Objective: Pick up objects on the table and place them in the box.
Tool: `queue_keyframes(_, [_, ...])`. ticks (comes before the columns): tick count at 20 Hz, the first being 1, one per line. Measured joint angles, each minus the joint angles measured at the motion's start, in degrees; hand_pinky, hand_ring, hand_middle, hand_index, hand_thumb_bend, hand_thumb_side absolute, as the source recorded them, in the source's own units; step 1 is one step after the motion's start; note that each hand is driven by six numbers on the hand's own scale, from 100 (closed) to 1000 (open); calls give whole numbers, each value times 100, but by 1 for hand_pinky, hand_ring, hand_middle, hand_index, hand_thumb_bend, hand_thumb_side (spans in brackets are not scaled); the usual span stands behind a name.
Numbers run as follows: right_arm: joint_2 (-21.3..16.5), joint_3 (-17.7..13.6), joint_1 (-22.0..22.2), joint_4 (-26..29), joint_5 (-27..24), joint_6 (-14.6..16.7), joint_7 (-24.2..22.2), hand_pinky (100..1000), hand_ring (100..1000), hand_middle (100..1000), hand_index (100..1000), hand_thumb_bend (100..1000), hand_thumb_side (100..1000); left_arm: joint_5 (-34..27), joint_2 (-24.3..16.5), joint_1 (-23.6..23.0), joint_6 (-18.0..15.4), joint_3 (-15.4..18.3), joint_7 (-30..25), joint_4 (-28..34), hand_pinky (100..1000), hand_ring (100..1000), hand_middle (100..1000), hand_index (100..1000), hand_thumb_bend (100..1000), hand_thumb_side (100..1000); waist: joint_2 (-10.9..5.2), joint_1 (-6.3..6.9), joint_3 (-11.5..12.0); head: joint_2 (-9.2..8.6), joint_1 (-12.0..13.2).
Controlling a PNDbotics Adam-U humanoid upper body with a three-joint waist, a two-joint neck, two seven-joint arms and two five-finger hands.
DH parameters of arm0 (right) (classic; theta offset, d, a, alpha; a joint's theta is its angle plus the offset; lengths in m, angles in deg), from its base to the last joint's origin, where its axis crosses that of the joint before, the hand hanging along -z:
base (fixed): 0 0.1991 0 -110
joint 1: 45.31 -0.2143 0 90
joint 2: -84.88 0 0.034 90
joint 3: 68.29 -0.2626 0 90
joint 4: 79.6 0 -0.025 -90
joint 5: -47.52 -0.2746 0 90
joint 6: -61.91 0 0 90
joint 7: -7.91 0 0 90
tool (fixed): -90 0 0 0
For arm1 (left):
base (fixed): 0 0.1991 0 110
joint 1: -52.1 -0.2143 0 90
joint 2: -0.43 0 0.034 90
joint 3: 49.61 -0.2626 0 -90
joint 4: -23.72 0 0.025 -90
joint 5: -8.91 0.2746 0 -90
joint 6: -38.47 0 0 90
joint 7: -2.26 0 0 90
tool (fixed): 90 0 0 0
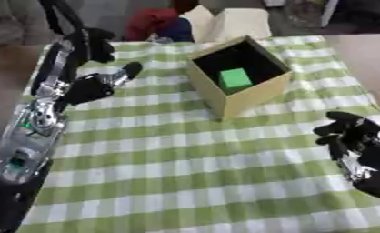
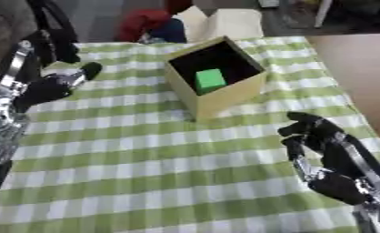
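Inside the box (image 1: 245, 98) sits a green cube (image 1: 234, 79); both hands' fingers unclear

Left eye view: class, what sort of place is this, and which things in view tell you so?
Probably a home or informal room used as a robot test spot: a table with a green checked cloth, a cardboard box holding a green block, and red and blue bundles behind it.

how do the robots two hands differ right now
The left hand is over the table's far left, level with the box; the right hand sits nearer, by the right edge. The left hand's fingers stretch toward the box; the right hand's toward the middle of the table. Both are black and hold nothing.
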Motion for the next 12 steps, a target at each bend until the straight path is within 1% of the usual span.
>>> queue_keyframes(5, [-1, -33, 69, 0, 27, -2, 26, 704, 772, 621, 868, 100, 266, -13, 358, -480, -259, 173, 154, 92, 665, 569, 527, 711, 624, 312, -45, -2, 93, 64, -47])
queue_keyframes(8, [-1, -34, 72, 0, 37, 6, 35, 703, 772, 621, 868, 100, 267, -18, 506, -662, -368, 186, 150, 92, 665, 567, 525, 710, 619, 316, -59, -4, 126, 103, -71])
queue_keyframes(12, [-1, -34, 77, 0, 67, 7, 49, 703, 772, 621, 868, 100, 268, -44, 600, -805, -447, 208, 140, 87, 664, 564, 522, 709, 612, 322, -59, -23, 137, 105, -88])
